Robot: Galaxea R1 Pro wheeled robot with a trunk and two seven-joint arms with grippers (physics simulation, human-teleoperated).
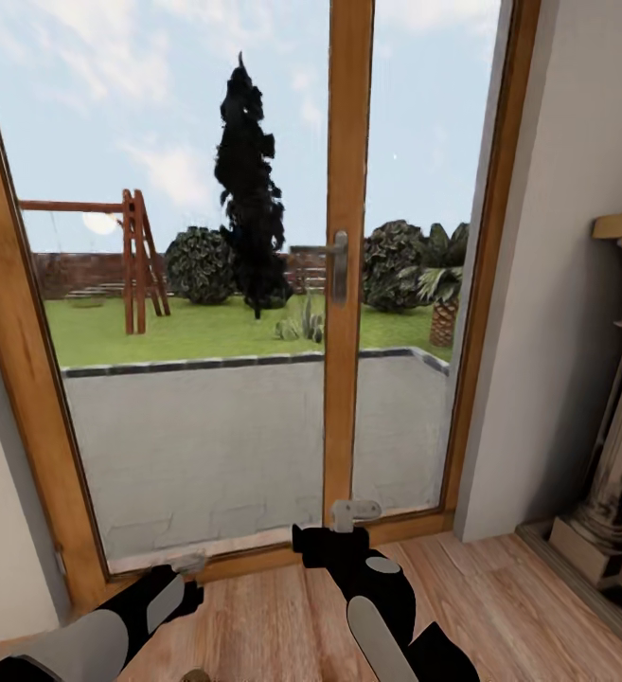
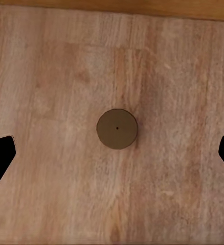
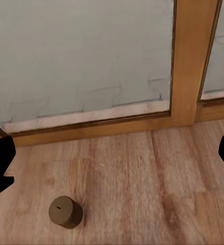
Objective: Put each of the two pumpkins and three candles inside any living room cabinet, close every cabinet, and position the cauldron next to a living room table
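A candle (image 2: 117, 128) is seen standing upright on the wooden floor (image 2: 50, 76), directly below the left gripper (image 2: 112, 153) and centred between its two dark fingertips, which are spread wide and well clear of it. Nothing is held. The same candle (image 3: 66, 212) is seen ahead of the right gripper (image 3: 112, 161), off toward one fingertip; that gripper is also spread wide and empty. A glass door (image 1: 206, 284) in a wooden frame stands just beyond both arms, with a grey fireplace (image 1: 618, 474) to the right. If the left gripper is lowered off-centre or tilted, the short candle could be knocked over and rolled away across the floor. A shallow grasp could let it slip out when lifted.
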